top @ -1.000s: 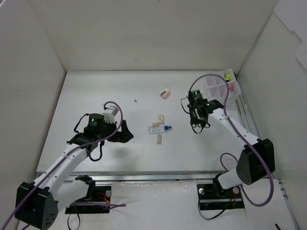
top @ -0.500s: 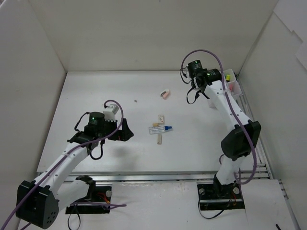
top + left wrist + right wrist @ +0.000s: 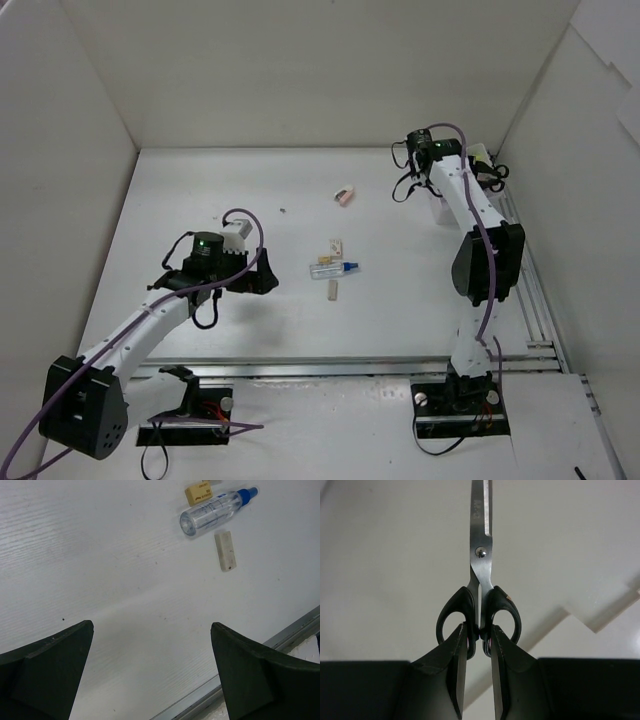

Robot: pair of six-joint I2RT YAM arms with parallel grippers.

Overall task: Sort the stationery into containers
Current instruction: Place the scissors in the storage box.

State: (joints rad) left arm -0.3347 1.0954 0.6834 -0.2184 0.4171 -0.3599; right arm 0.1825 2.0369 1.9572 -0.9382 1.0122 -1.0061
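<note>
My right gripper [image 3: 479,630] is shut on the black scissors [image 3: 480,575], pinching them between the two handle loops, blades pointing away. From above, that gripper [image 3: 487,172] reaches over the white organiser box [image 3: 438,207] at the far right, and the arm covers most of the box. A yellow-capped marker [image 3: 477,158] shows in the box. My left gripper [image 3: 262,272] [image 3: 151,627] is open and holds nothing, low over the table left of the centre. Ahead of it lie a clear blue-capped tube [image 3: 215,511] [image 3: 333,268], a beige eraser [image 3: 197,493] and a pale eraser stick [image 3: 225,550].
A pink eraser [image 3: 343,196] lies alone toward the back of the table. White walls enclose the table on the left, back and right. A metal rail [image 3: 295,627] runs along the table's near edge.
The right arm has swung from the middle right of the table up and back over the organiser box, carrying the scissors. The left arm has barely moved.
</note>
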